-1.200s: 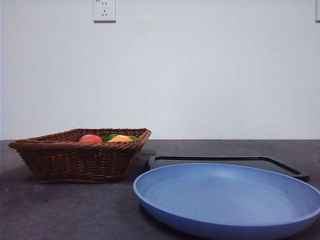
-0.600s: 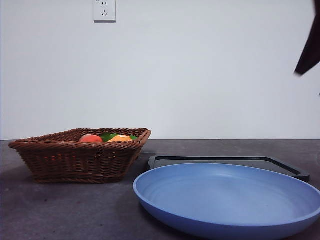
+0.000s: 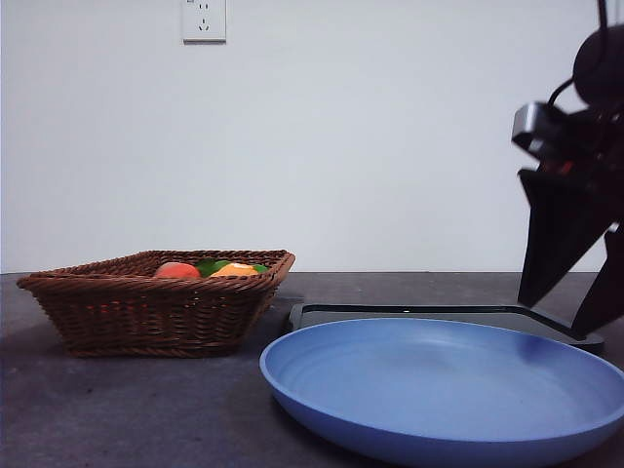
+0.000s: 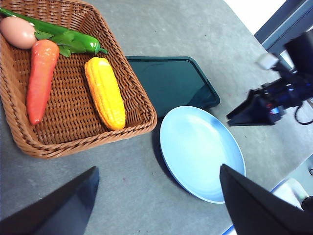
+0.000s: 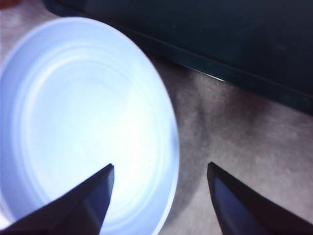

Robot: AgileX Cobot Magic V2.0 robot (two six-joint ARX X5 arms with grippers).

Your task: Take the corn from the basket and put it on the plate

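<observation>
Plain white wall behind a grey table. Front view: basket [image 3: 156, 312] at left, plate [image 3: 444, 390] near-right, right gripper [image 3: 575, 307] w/ jaws apart over plate's right rim. Left wrist view: corn [image 4: 104, 91] lies in basket, long axis toward the rim nearest the left gripper [image 4: 156, 205], jaws apart, the nearer arm. Right wrist view: only plate and tray [image 5: 220, 39].

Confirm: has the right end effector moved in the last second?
Yes. The right end effector has come down from the top right corner and now hangs at the plate's right rim.
</observation>
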